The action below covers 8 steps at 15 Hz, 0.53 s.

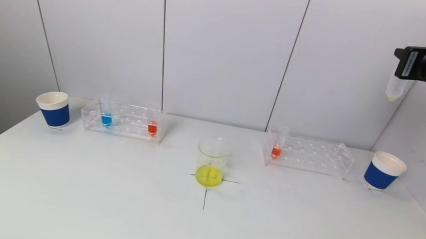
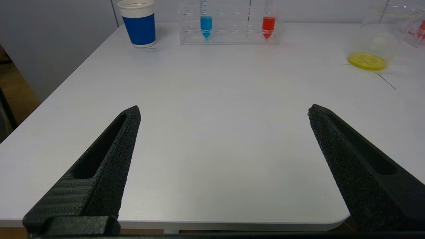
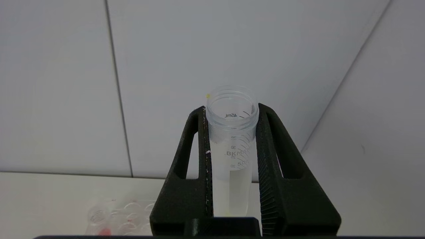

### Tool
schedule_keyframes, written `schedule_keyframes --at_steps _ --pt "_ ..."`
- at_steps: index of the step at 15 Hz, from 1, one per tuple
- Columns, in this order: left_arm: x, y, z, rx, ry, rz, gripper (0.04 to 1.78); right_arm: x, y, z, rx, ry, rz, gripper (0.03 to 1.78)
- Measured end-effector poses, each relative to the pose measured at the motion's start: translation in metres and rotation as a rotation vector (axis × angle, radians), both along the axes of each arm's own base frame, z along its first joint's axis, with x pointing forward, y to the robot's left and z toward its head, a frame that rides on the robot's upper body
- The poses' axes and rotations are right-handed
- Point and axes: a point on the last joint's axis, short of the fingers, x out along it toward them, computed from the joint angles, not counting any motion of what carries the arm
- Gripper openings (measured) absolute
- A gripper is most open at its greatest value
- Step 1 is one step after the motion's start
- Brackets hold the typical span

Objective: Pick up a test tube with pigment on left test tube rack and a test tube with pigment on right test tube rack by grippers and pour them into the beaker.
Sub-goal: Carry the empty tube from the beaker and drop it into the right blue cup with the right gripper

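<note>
My right gripper (image 1: pixel 403 61) is raised high at the right, past the right end of the right test tube rack (image 1: pixel 307 153). It is shut on a clear test tube (image 3: pixel 231 156) that looks empty, with only a yellow trace at its tip (image 1: pixel 392 97). The glass beaker (image 1: pixel 212 161) stands mid-table on a cross mark with yellow liquid at its bottom. The left test tube rack (image 1: pixel 123 120) holds a blue tube (image 1: pixel 106 118) and a red tube (image 1: pixel 152 127). One red tube (image 1: pixel 276 150) stands in the right rack. My left gripper (image 2: pixel 224 108) is open over the table's near edge, holding nothing.
A blue and white paper cup (image 1: pixel 54 109) stands left of the left rack. A second cup (image 1: pixel 383 170) stands right of the right rack. White wall panels close the back and right sides. The table's left edge drops off beside the left cup.
</note>
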Motion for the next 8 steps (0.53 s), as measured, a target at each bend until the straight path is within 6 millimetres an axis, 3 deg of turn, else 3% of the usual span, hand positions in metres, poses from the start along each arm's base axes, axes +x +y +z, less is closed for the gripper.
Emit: schedule_keyframes --at_steps 4,8 --pt "0.0 0.0 0.0 0.0 0.0 0.0 1.76 0.005 -0.029 0.002 0.03 -0.01 -0.084 0.45" --pt "0.0 0.0 0.0 0.0 0.0 0.0 1.76 0.018 -0.053 -0.014 0.083 0.013 -0.146 0.45"
